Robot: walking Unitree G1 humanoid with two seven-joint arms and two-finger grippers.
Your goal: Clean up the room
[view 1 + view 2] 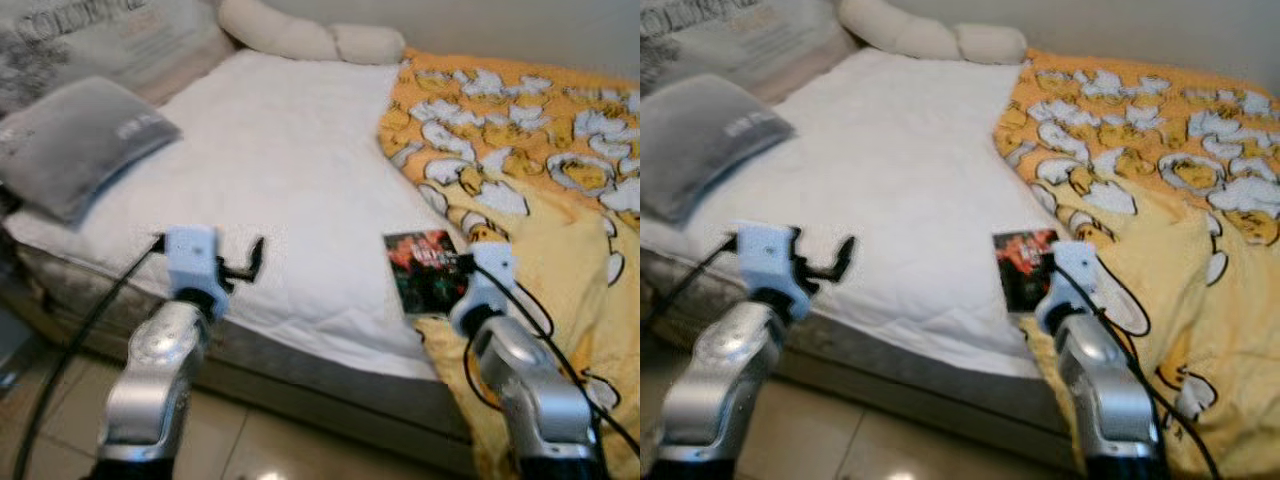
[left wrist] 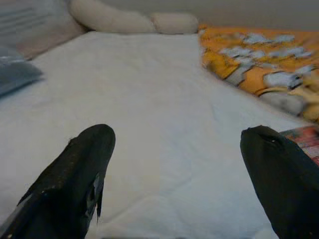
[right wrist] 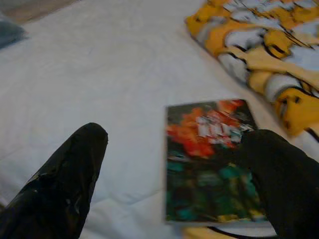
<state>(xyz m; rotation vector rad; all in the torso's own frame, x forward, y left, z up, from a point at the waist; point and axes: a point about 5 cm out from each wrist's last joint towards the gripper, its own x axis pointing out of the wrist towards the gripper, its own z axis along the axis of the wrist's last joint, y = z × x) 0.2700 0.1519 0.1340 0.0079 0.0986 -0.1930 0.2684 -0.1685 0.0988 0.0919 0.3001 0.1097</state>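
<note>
Bed [image 1: 290, 170] with white sheet, head views: book [image 1: 425, 270] lies at near edge beside yellow blanket [image 1: 560, 190], not yet removed; no containers seen. Left wrist view: left gripper [image 2: 174, 164] spread wide over bare sheet. Right wrist view: right gripper [image 3: 174, 164] open, straddling book's near end, holding nothing.

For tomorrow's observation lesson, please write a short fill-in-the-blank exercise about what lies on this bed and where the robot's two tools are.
1. The book lies flat on the ______ sheet.
2. The blanket with the white pattern is mostly ______.
3. The right tool has its fingers ______, one on each side of the book's edge.
4. The grey ______ lies on the robot's left, beyond the left tool.

Missing words: white; yellow; open; pillow
</note>
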